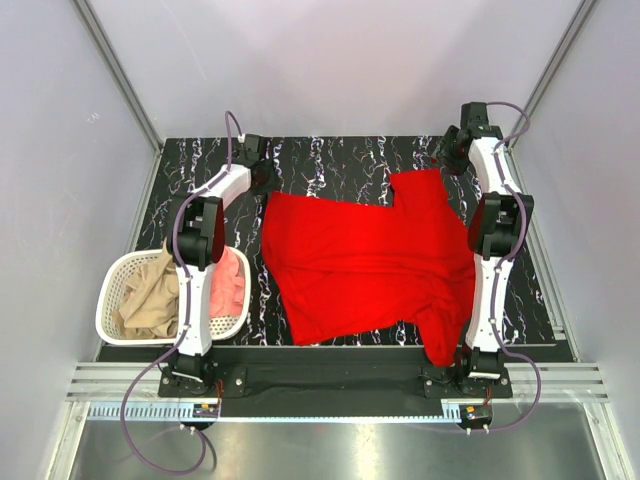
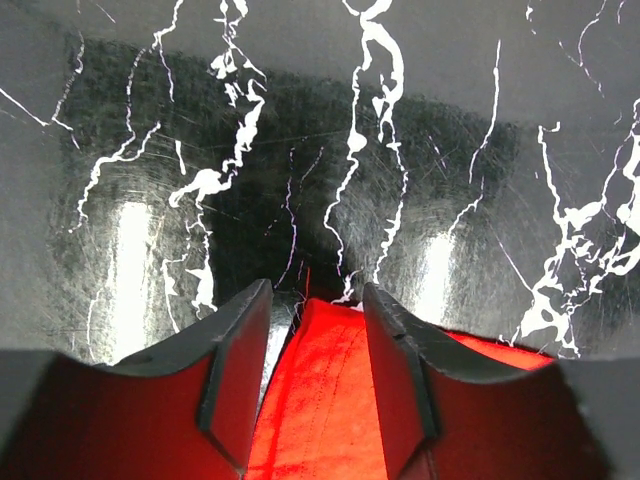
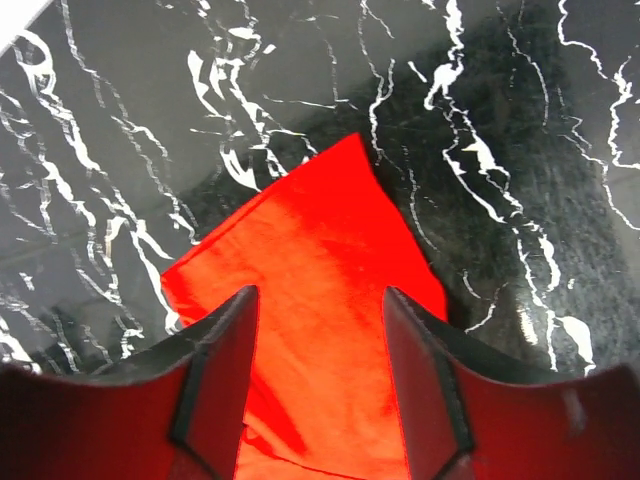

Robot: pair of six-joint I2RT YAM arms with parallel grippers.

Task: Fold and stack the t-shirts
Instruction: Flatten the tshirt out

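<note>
Holding two t-shirts: a white perforated basket (image 1: 104, 312) is set at the near left edge of the counter (image 1: 330, 160); a tan-beige t-shirt (image 1: 150, 292) is bunched in its left part and a salmon-pink t-shirt (image 1: 232, 285) in its right part.
Red t-shirt (image 1: 370, 265): it is spread, rumpled, across the middle of the counter, outside the basket.
Left gripper (image 2: 316, 290): it is held open at the shirt's far left corner, with red cloth seen between the fingers; contact cannot be told.
Right gripper (image 3: 320, 293): it is held open above the far right corner, and nothing is clasped.
Hidden: the basket's middle is covered by the left arm (image 1: 200, 260); the red shirt's near right hem is cut off by the right arm (image 1: 490, 270).
</note>
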